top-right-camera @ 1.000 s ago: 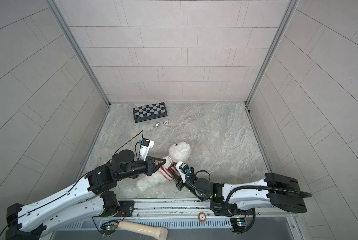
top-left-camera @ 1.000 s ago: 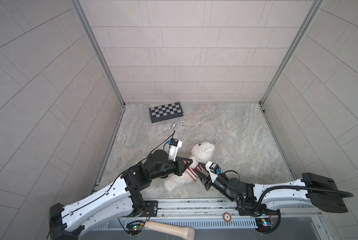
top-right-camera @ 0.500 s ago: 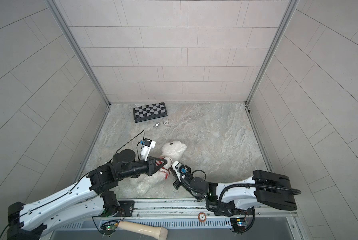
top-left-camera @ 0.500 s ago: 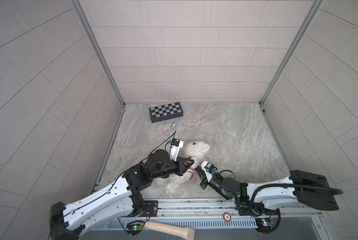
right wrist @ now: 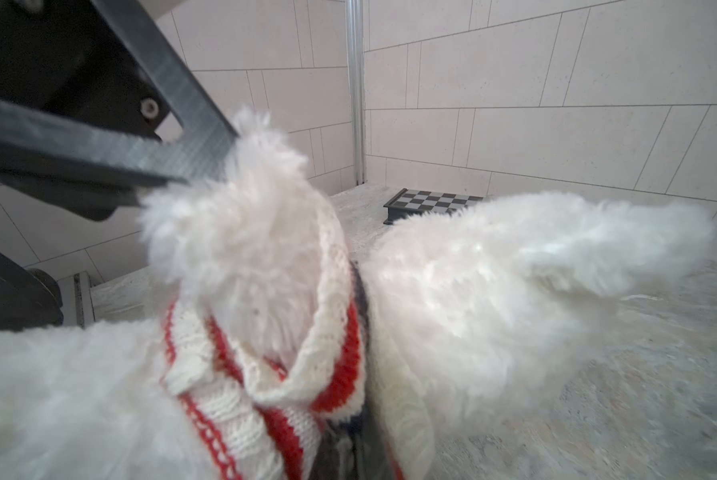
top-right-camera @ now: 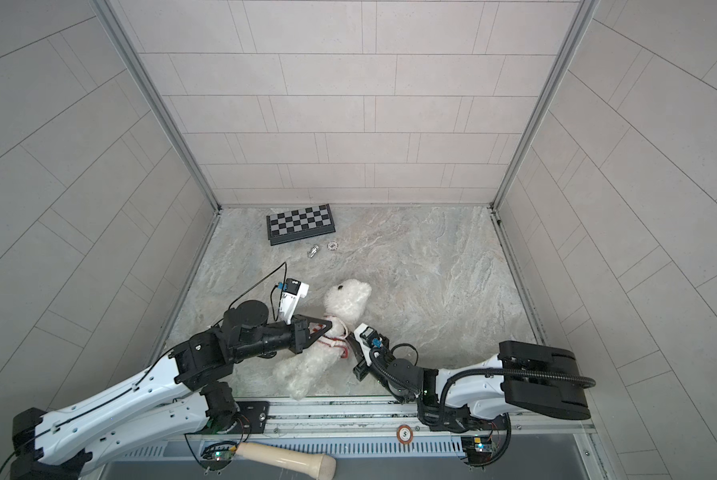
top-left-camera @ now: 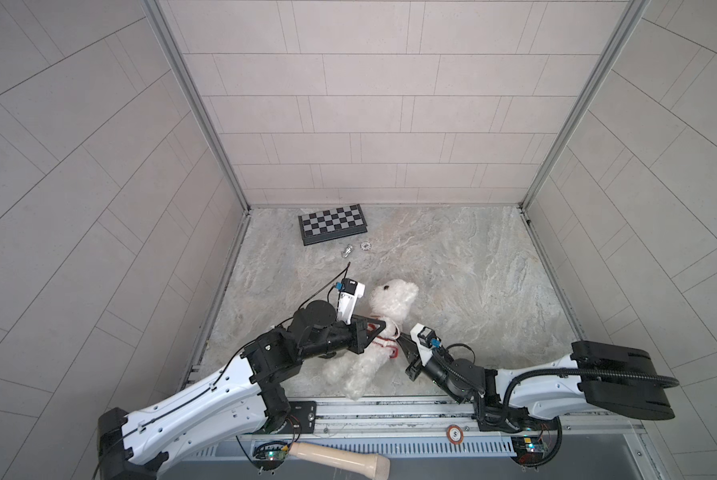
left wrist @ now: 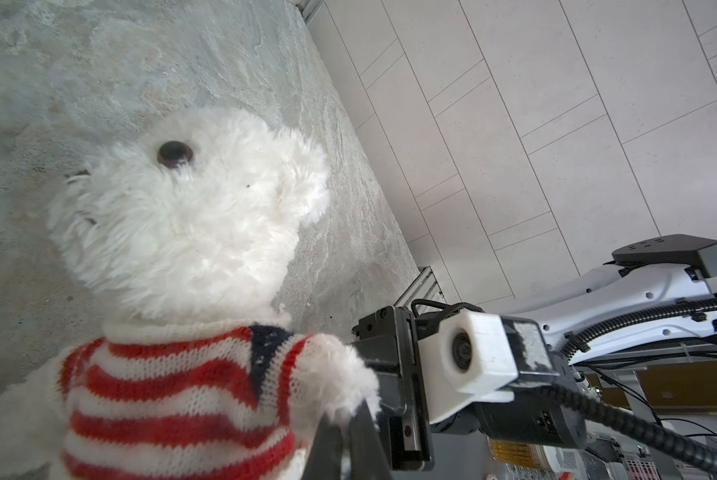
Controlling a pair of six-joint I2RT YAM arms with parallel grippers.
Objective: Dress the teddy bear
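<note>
While the teddy bear lay near the front edge of the table, head pointing toward the back wall, both arms met at one of its shoulders. The red-and-white striped sweater already covered its neck and chest, leaving the legs bare. The left gripper reached across the chest, its jaws pressed together on the fluffy paw poking out of a knitted cuff, probably to draw that arm fully through the sleeve. The right gripper sat just beside it with its jaws closed. The wrist view there was blurred and cut off at the edge, but it seemed to pinch the sweater's edge by the same armhole, most likely to hold the knit back against the pull. Judged from that, the dressing was well along, with the sleeve and hem left to settle. Farther back, well apart from the work, two small pieces lay near a folded chessboard against the rear wall.
</note>
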